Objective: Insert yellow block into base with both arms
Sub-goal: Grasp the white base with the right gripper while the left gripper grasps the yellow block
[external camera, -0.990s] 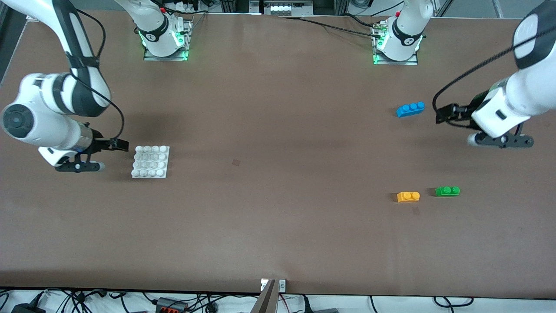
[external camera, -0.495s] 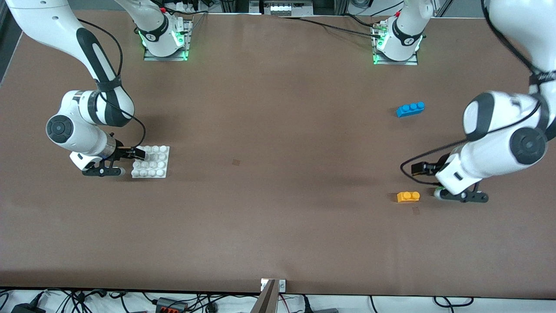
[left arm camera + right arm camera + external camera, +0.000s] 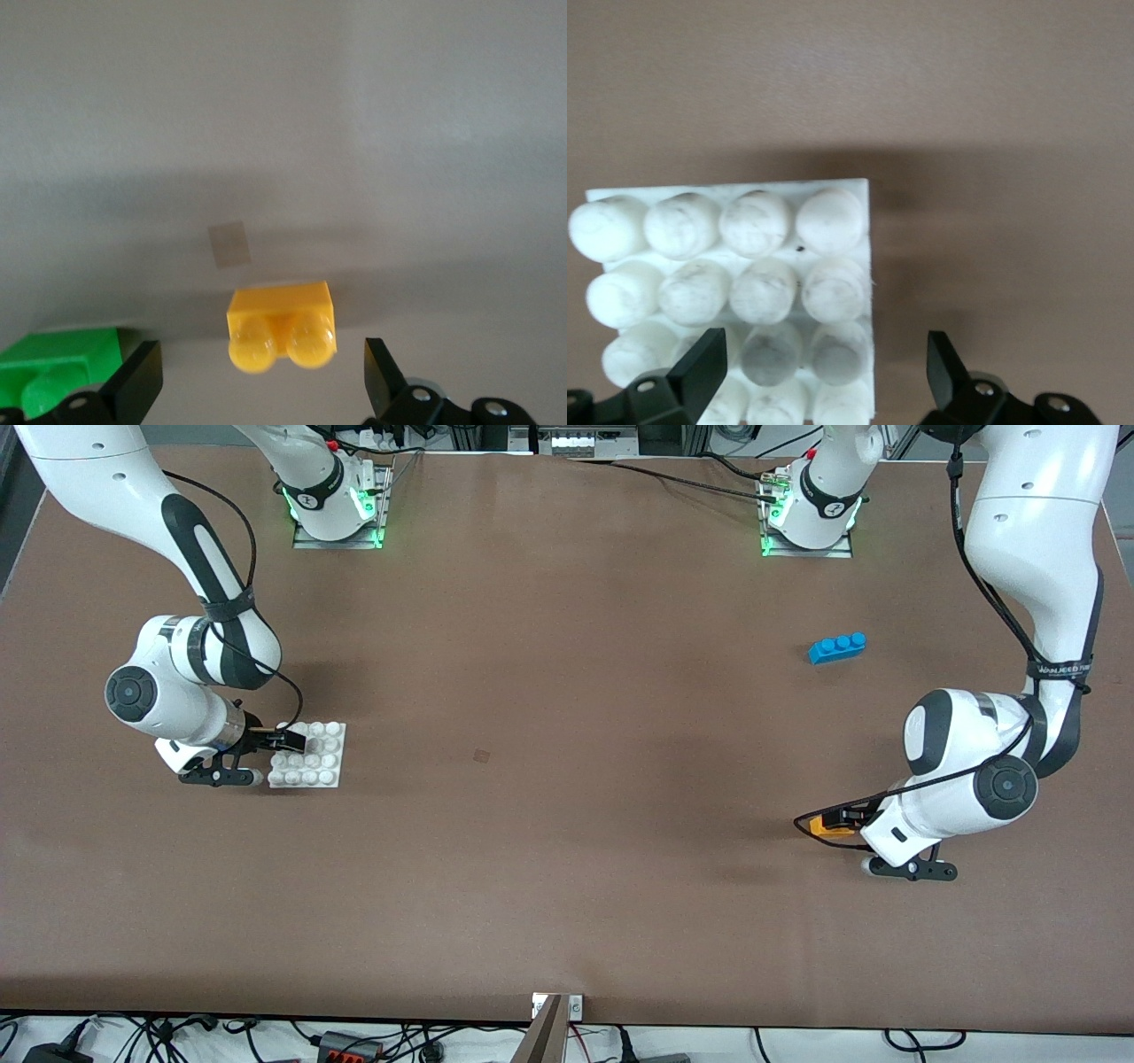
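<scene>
**Both grippers now down over their targets**

Left arm has swung from the blue brick's area toward the front camera over the last second; its gripper (image 3: 842, 821) now sits over the yellow block (image 3: 826, 829) at the left arm's end of the table. Right arm has come down, and its gripper (image 3: 285, 740) is over the edge of the base (image 3: 321, 766) that faces the right arm's end.

Left side:
- Left wrist view: fingers (image 3: 135, 382) spread wide, yellow block (image 3: 282, 326) between them, clear gap on each side, no contact.
- Block lies flat on the table (image 3: 567, 797), two studs up.
- Green brick (image 3: 55, 372) just beside the yellow block, outside one finger. Front view hides it under the arm.
- Small pale square mark (image 3: 229, 244) on the table near the block.
- Front view: only a sliver of the yellow block shows under the wrist.

Right side:
- Right wrist view: fingers (image 3: 700, 361) wide apart, straddling the base (image 3: 735, 292); the nearest stud rows sit between them.
- Whether the fingertips touch the plate is hard to call from here, probably just above it.
- Base lies flat on the table, studs up, toward the right arm's end.

Other:
- Blue brick (image 3: 836, 646) sits alone, farther from the front camera than the yellow block, well apart from it.
- Base and yellow block are well apart, at different ends of the table.
</scene>
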Controlling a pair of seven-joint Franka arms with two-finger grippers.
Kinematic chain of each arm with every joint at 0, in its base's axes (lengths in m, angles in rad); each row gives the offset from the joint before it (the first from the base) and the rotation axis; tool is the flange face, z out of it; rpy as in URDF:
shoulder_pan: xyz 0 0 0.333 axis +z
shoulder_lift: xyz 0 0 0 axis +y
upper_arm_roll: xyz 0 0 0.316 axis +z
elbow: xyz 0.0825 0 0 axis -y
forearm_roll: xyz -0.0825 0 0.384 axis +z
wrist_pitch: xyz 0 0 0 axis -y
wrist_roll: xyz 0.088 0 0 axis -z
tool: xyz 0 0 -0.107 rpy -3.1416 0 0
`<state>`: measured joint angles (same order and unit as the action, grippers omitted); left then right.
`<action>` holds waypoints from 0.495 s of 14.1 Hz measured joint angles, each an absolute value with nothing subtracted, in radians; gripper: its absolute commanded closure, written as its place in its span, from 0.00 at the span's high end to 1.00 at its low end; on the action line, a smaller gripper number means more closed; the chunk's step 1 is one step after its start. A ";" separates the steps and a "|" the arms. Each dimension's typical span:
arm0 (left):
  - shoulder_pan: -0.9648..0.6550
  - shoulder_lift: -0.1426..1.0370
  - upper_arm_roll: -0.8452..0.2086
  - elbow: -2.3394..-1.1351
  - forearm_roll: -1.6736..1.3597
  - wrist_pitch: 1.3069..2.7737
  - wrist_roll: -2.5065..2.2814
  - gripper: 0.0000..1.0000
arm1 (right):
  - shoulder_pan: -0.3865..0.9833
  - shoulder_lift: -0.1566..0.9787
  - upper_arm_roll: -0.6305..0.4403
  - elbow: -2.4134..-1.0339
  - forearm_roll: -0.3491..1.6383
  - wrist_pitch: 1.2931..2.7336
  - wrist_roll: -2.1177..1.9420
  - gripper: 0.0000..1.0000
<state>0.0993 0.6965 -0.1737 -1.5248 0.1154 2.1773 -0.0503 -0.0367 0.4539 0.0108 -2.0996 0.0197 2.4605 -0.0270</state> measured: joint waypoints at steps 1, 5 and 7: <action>0.101 0.704 -0.174 -1.520 0.117 2.181 -0.050 1.00 | -0.036 0.454 0.022 -2.098 0.021 2.461 -0.027 1.00; 0.100 0.717 -0.174 -1.519 0.139 2.188 -0.050 1.00 | -0.036 0.454 0.034 -2.097 0.022 2.462 -0.027 0.96; 0.101 0.723 -0.173 -1.524 0.144 2.202 -0.050 1.00 | -0.036 0.455 0.034 -2.098 0.022 2.462 -0.027 0.83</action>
